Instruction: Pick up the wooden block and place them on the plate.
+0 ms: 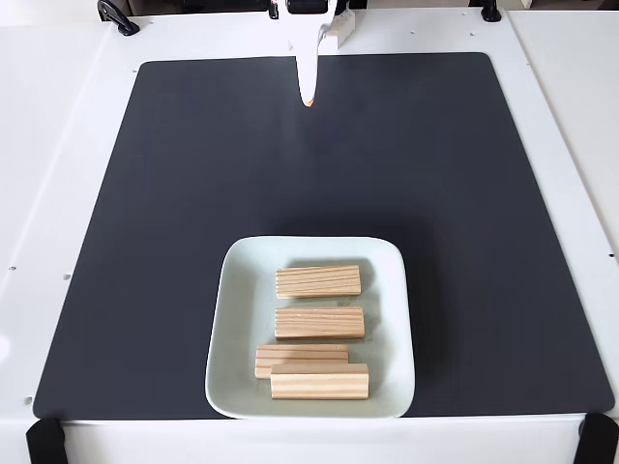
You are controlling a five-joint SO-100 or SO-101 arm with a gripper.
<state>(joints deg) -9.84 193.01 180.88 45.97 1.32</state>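
Note:
Several pale wooden blocks lie inside the mint-white square plate point(232, 329) at the front middle of the mat. One block point(317, 280) is nearest the back and a second block point(319, 322) lies just in front of it. A third block point(295, 354) is partly overlapped by the front block point(319, 383), which leans on it. My gripper point(308, 95) hangs at the far edge of the mat, well away from the plate. Its white fingers taper together to one orange-tipped point, shut with nothing between them.
A black mat point(174, 193) covers most of the white table point(58, 145). Black clamps sit at the front corners point(44, 440) point(600, 440) and at the back left point(116, 17). The arm's base is at the back middle.

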